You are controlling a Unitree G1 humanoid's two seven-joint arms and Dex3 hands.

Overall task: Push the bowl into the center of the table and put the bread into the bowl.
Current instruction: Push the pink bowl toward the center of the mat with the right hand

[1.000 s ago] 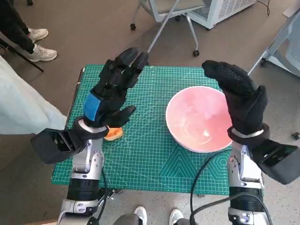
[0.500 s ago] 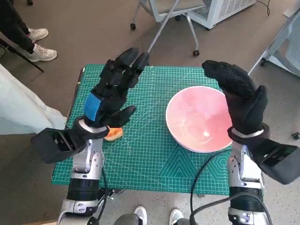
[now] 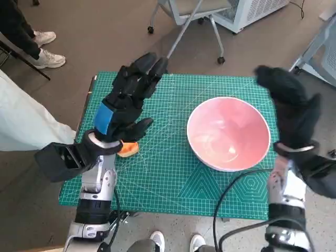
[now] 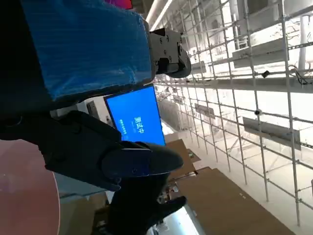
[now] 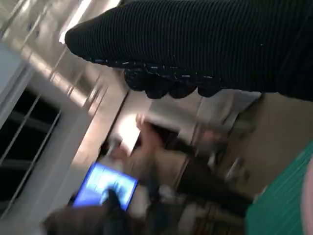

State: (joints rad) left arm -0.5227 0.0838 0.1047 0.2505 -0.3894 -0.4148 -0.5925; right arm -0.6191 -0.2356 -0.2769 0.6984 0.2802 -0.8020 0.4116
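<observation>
A pink bowl [image 3: 229,133] stands on the right half of the green cutting mat [image 3: 168,173]. The orange-brown bread [image 3: 127,149] lies on the mat's left side, mostly hidden under my left hand [image 3: 127,102]. That hand is raised above the mat with its fingers spread, holding nothing; its blue-taped back [image 4: 83,44] covers the upper left of the left wrist view. My gloved right hand [image 3: 292,107] hovers open beside the bowl's right rim, blurred; it crosses the right wrist view as a dark band [image 5: 205,44]. A pink sliver of the bowl [image 4: 24,196] shows in the left wrist view.
An office chair's legs and casters [image 3: 184,26] stand beyond the table's far edge. A person's legs and white shoes [image 3: 42,50] are at the far left, a white cloth [image 3: 26,121] beside the table's left edge. A black cable [image 3: 231,194] hangs over the near edge.
My right hand has swung right, from above the bowl's right part to outside its right rim. The left hand, bread and bowl have stayed put.
</observation>
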